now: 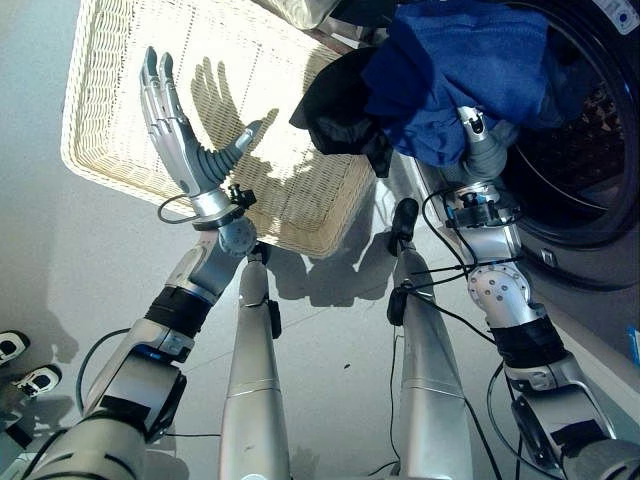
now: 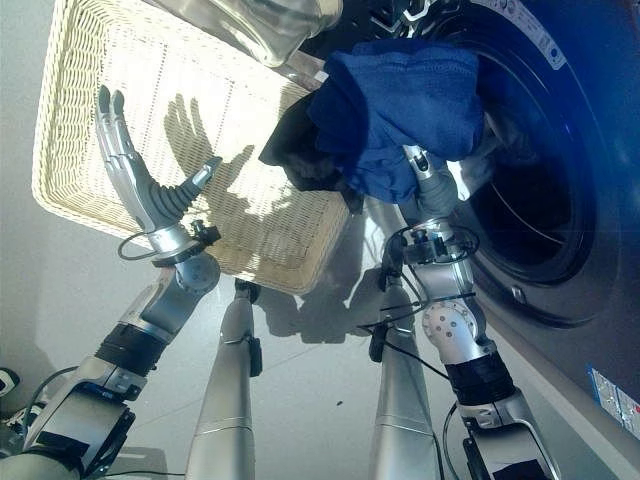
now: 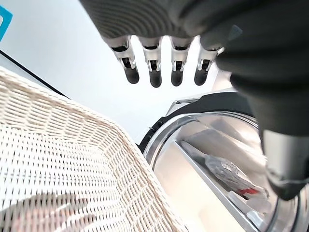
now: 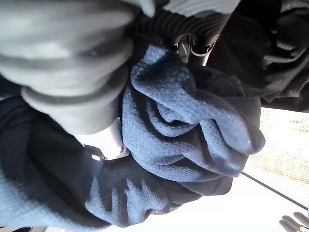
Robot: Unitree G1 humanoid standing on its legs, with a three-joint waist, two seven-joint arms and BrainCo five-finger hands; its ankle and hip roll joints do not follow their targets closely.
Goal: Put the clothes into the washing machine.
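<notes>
Upper right, right hand (image 1: 478, 140) clutches blue cloth (image 1: 460, 70) at drum (image 1: 575, 150); black cloth (image 1: 340, 105) lies over basket's edge. Left hand (image 1: 180, 130) fingers spread over basket (image 1: 100, 120).

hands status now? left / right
Left hand: open, fingers straight, holding nothing, over the wicker basket.
Right hand: shut on the blue cloth by the washing machine opening.
</notes>
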